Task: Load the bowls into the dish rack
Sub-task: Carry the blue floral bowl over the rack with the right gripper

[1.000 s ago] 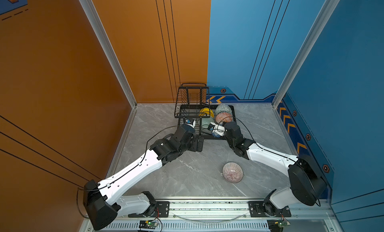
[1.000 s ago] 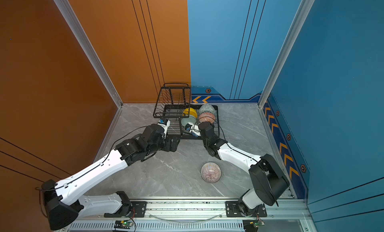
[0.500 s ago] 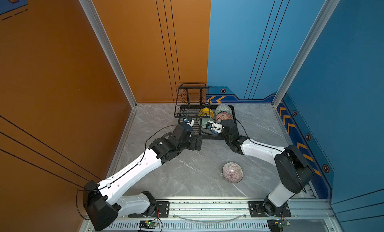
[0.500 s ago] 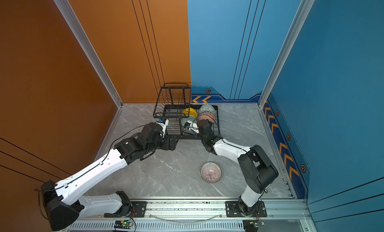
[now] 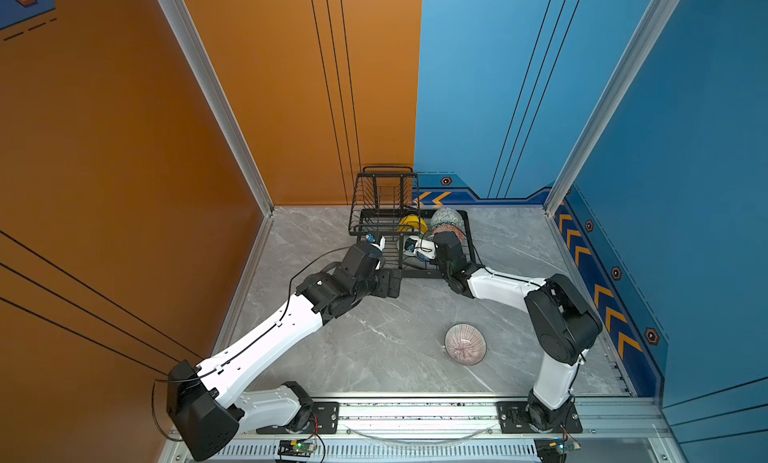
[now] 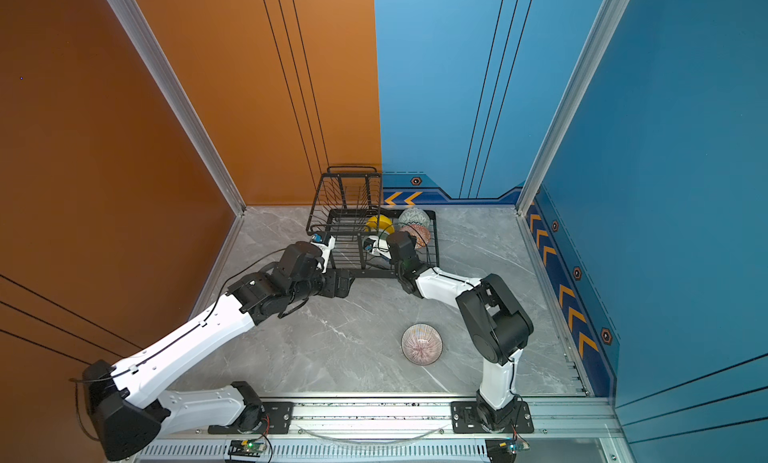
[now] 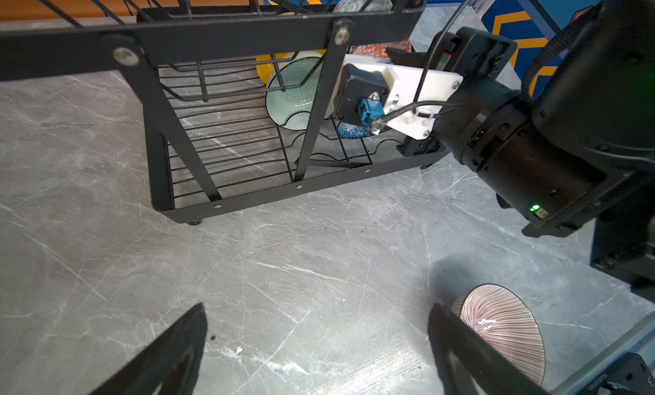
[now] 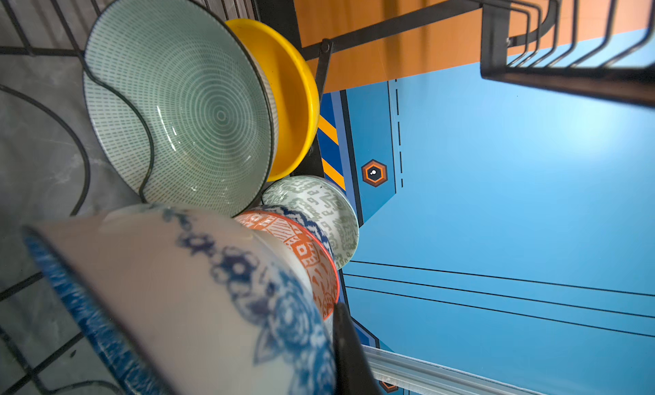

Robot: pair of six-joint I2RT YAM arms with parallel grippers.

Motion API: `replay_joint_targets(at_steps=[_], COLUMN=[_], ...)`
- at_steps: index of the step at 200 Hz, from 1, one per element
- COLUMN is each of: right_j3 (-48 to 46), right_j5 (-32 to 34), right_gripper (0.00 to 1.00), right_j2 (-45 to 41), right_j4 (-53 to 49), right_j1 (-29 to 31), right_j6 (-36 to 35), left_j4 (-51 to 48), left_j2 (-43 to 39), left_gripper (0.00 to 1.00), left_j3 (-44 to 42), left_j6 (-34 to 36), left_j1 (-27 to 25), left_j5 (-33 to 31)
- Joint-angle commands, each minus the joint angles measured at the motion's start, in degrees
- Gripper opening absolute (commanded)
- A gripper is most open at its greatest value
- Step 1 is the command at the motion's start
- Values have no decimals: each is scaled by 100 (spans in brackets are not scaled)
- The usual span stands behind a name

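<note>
Black wire forms the dish rack (image 7: 283, 194), which stands at the far end of the grey marbled desk (image 5: 374, 340). Its lower tray has curved dividers, so bowls are stored on edge rather than flat.

Loaded: the yellow bowl (image 8: 294, 102) and the mint ringed bowl (image 8: 184, 106) stand on edge in one row. The mint one is in front, with a divider wire crossing its face. Beside them, the grey-green bowl (image 8: 326, 212) and the orange bowl (image 8: 301, 248) stand on edge in a second row, close against each other.

In hand: the right tool (image 5: 424, 254) is pinching the wall of the blue-and-white floral bowl (image 8: 198, 297), with one finger showing outside the rim. The bowl is held tilted inside the lower tray, just in front of the orange bowl, matching the lean of that row. Judgement: this is the seating step, and the bowl should settle between dividers before release. Whether it already touches the tray wires cannot be told.

Standby: the left tool (image 7: 315, 350) hangs empty with jaws spread wide, high over the desk just outside the rack's near rail. This position leaves the right arm's path free.

Remaining: the pink striped bowl (image 5: 465, 343) sits on the desk, well apart from the rack. Judgement: it is the last bowl to load
</note>
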Motion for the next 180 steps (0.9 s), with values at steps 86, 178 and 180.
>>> replay_joint_targets(at_steps=[86, 178, 180], right_j3=[885, 1187, 1192], right_j5=[202, 195, 195], right_gripper=[0, 0, 0], right_j2=[280, 636, 642], right_j4=[-857, -1031, -1033], right_j1=[-166, -46, -43], right_j6=[421, 342, 333], left_j4=[-151, -174, -182], left_j2=[-19, -86, -85], left_gripper=[98, 98, 98], left_j3=[-112, -115, -116], left_j6=[126, 88, 92], left_j1=[207, 218, 216], left_j5=[238, 223, 225])
